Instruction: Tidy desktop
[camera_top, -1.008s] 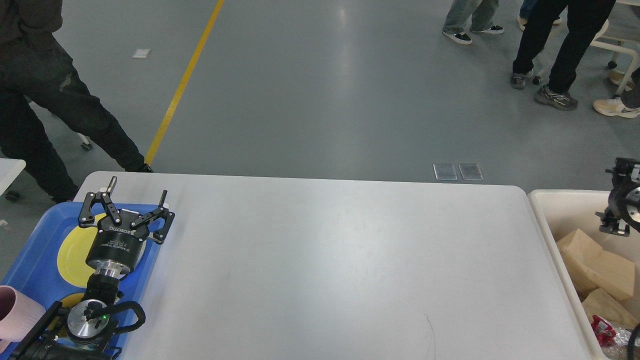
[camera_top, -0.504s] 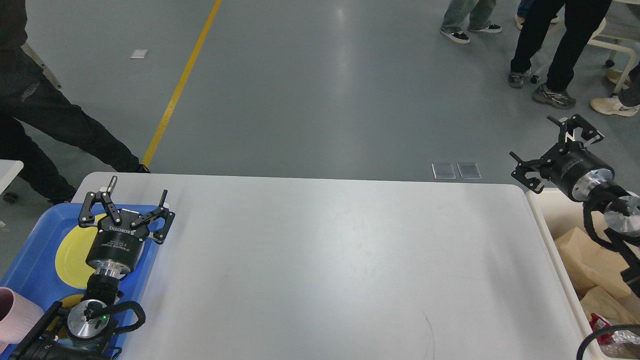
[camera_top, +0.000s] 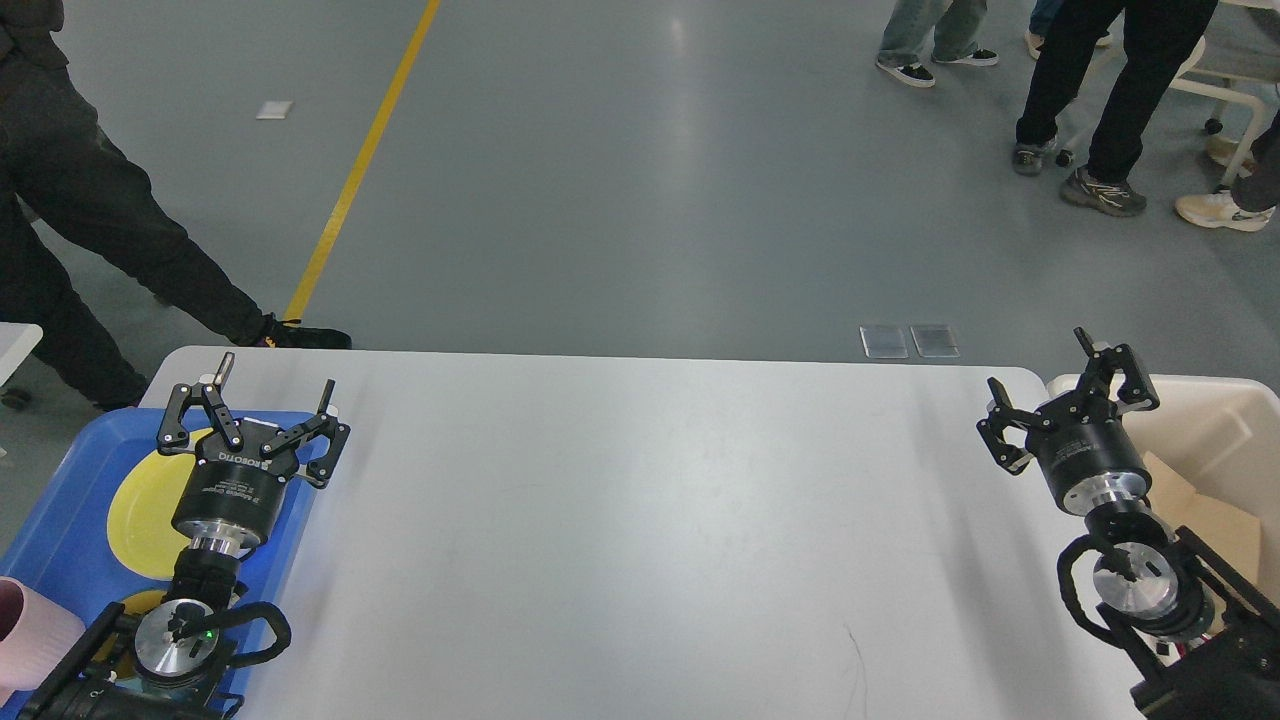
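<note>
The white desktop (camera_top: 640, 520) fills the middle of the head view and nothing lies on its bare surface. My left gripper (camera_top: 275, 385) is open and empty, held over the far right corner of the blue tray (camera_top: 60, 520). My right gripper (camera_top: 1040, 370) is open and empty, held over the desktop's far right corner beside the cream bin (camera_top: 1225, 420).
The blue tray holds a yellow plate (camera_top: 145, 510) and a pink cup (camera_top: 30, 630) at its near left. The cream bin holds cardboard pieces (camera_top: 1215, 530). A person's legs (camera_top: 100, 230) stand at the far left; other people (camera_top: 1100, 90) stand at the far right.
My right arm has swung left from above the bin to the desktop's far right corner, its gripper now facing away. My left arm has not moved. The person at left shifted.
</note>
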